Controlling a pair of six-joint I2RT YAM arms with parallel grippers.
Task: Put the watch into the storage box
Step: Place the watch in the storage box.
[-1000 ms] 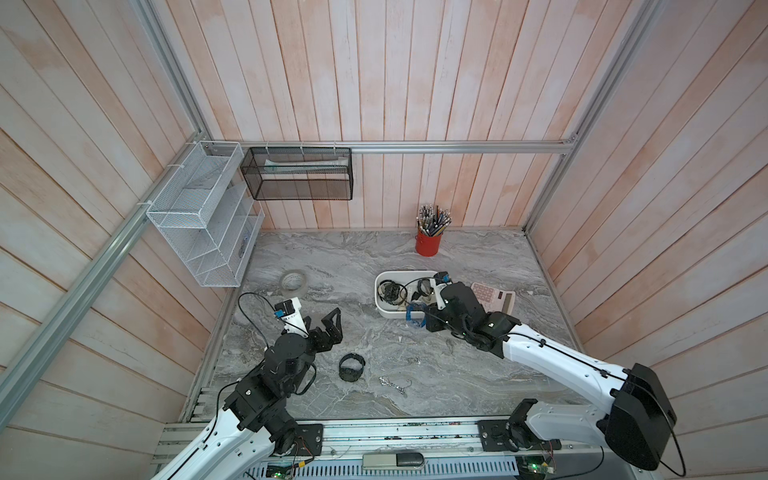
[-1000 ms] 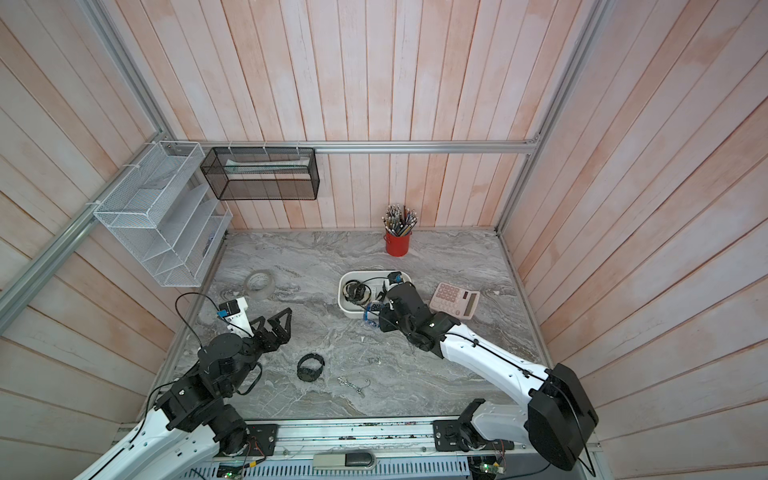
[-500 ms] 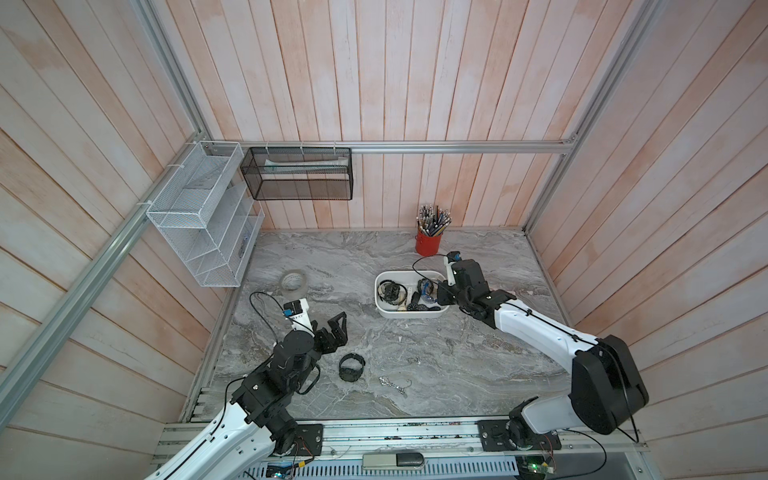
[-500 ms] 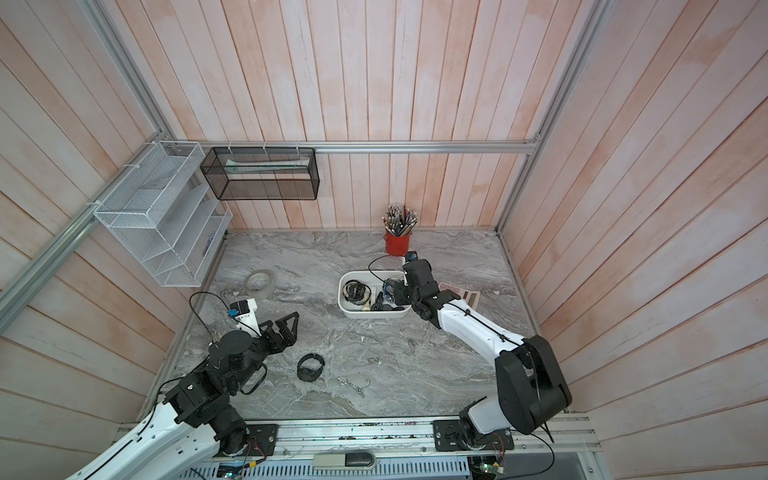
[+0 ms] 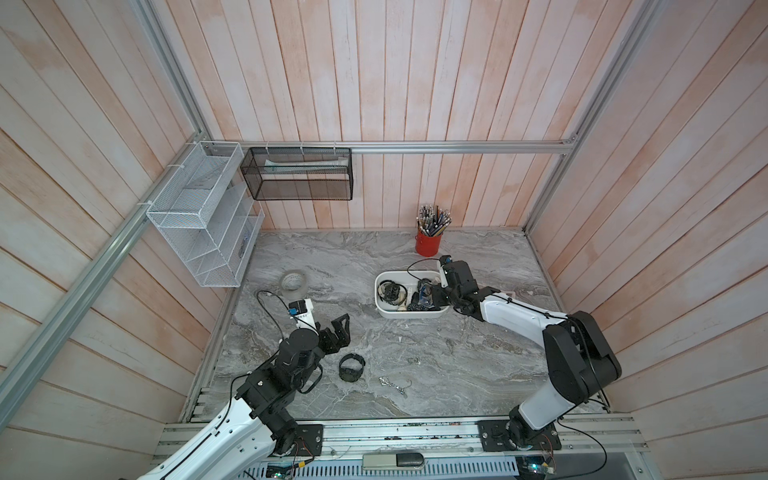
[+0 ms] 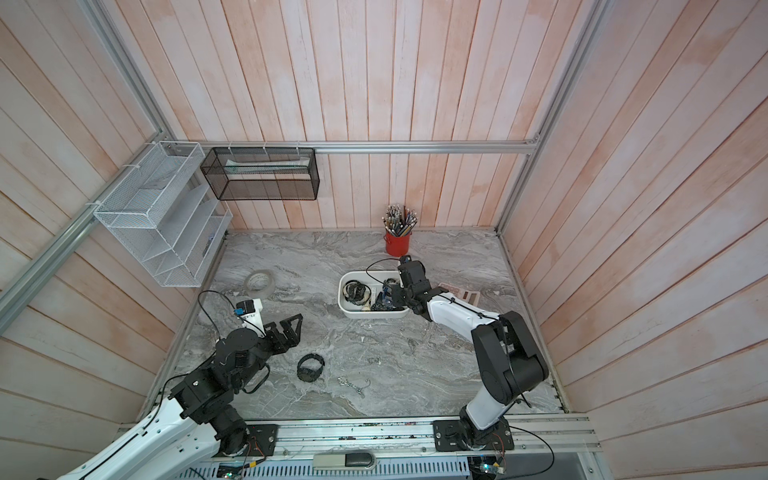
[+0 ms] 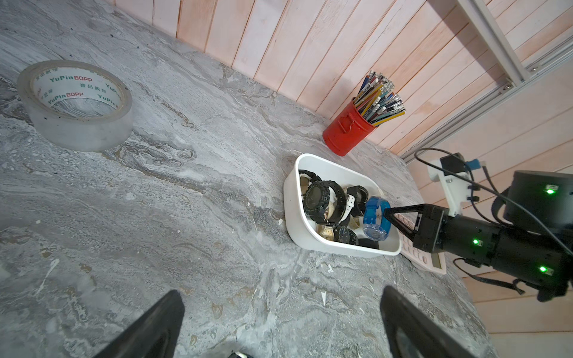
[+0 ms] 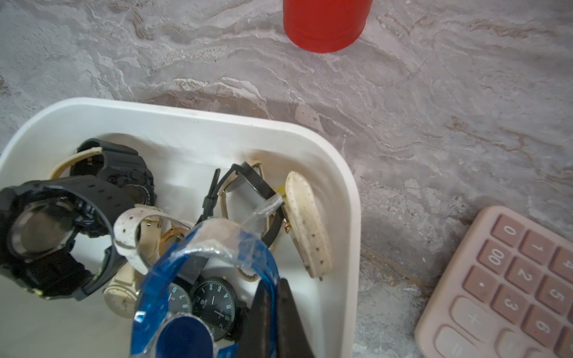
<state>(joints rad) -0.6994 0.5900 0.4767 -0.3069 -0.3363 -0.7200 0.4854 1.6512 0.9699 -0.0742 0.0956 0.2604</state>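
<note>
Blue watch (image 7: 376, 217), pinched in the closed right tool (image 7: 386, 215), has just been carried in from beside the storage box (image 7: 313, 240), now right under that tool, so pretty much only a release is needed; a black watch (image 5: 351, 368) is left near the wide-open left tool (image 7: 282, 294).

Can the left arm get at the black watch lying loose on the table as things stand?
Probably yes. The left gripper hangs open close beside the black watch, with only bare table between them; the small chain lies off to the watch's other side.
</note>
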